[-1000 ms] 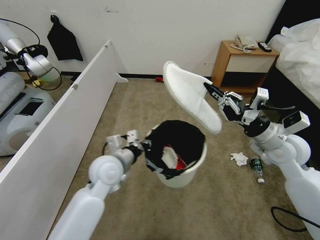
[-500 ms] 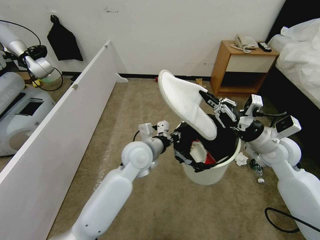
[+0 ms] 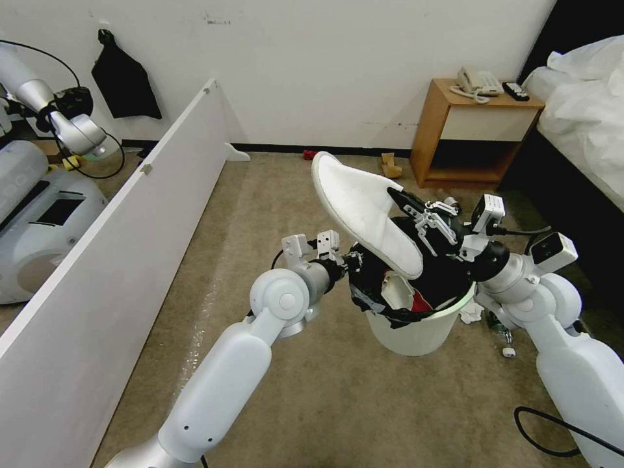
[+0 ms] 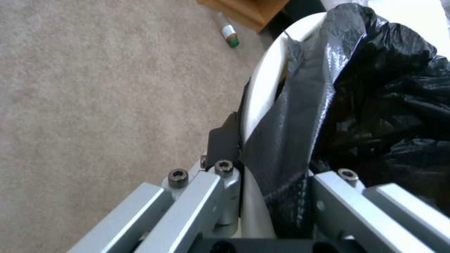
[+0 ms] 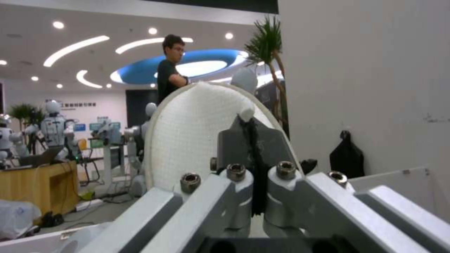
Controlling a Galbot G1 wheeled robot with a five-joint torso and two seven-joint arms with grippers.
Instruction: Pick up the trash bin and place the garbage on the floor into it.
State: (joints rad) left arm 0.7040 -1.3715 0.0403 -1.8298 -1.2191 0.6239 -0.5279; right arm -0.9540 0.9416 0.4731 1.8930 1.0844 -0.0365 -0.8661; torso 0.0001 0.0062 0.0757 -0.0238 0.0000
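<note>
Where the left gripper [image 3: 351, 260] meets the trash bin [image 3: 416, 328], clamped tight on the near rim: one finger inside against the black bag [image 4: 375, 88], one finger [image 4: 223, 138] outside on the white wall, as seen in the left wrist view. Bin lifted off the floor [image 3: 273, 195], upright to slightly tilted, at centre of the head view. Black liner folded over the rim, bunched and hanging loose on the gripper side. Inside the bin: a white piece [image 3: 398, 290] with red material [image 3: 421, 303] beside it, low against the liner; exact items cannot be told.

Right gripper [image 3: 406, 203] pinched shut on a white slipper [image 3: 364, 211], gripped by one edge, about mid-length. Slipper held slanted over the bin mouth, lower end above the middle of the mouth, upper end raised well above it toward the wall. In the right wrist view, dark pads closed flat with the slipper's quilted sole [image 5: 187, 140] standing up beyond them.

On the carpet just beside the bin, on the right-arm side: crumpled white tissue [image 3: 469, 313], partly hidden behind the bin wall and arm, and a plastic bottle [image 3: 504, 338] with white cap lying near it. Farther off by the skirting: a small red item [image 3: 311, 155] and tan crumpled paper [image 3: 390, 166] next to the wooden nightstand [image 3: 474, 130]. Bottle also noted in the left wrist view [image 4: 228, 33], lying on carpet well apart from the bin.
</note>
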